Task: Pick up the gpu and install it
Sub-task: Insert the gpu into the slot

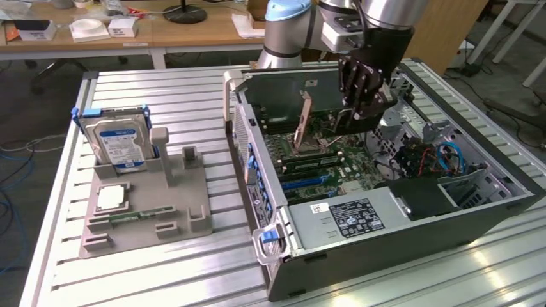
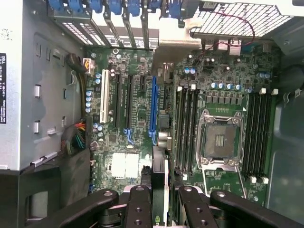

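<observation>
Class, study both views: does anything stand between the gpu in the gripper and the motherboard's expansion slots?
Nothing visible does. The gripper holds the gpu edge-on above the motherboard; the blue slot lies bare, and the cable bundle sits off to one side.

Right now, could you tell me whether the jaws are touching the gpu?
Touching. In the wrist view the gpu sits edge-on, pinched between the jaws of the gripper.

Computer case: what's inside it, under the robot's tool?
A green motherboard with a long blue slot and a silvery chip socket. The tool holds the gpu edge-on over it, hiding the board right underneath.
</observation>
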Controlling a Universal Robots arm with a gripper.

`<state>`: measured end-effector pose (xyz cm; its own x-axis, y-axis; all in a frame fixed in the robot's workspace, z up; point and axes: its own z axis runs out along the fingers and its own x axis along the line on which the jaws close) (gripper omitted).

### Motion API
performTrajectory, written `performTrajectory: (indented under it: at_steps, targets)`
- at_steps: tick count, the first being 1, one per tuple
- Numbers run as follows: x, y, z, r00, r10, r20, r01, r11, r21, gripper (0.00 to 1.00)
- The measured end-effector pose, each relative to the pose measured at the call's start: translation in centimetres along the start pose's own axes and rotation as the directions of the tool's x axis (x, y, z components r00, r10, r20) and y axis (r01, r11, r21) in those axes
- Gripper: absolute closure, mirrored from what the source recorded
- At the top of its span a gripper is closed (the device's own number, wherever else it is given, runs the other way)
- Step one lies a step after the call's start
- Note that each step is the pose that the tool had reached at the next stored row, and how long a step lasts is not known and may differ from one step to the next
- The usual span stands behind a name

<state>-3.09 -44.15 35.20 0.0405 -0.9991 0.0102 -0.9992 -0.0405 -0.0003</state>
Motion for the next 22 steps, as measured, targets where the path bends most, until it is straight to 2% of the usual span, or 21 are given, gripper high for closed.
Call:
performTrajectory:
  at_steps: [6, 22]
  targets:
    - [0.0, 0.01, 0.21, 1.0, 0.0, 0.0014, 0.0, 1.0, -0.0001, 0.73]
    - [-0.01, 0.08, 0.56, 1.0, 0.0, 0.0001, 0.0, 1.0, -0.0009, 0.73]
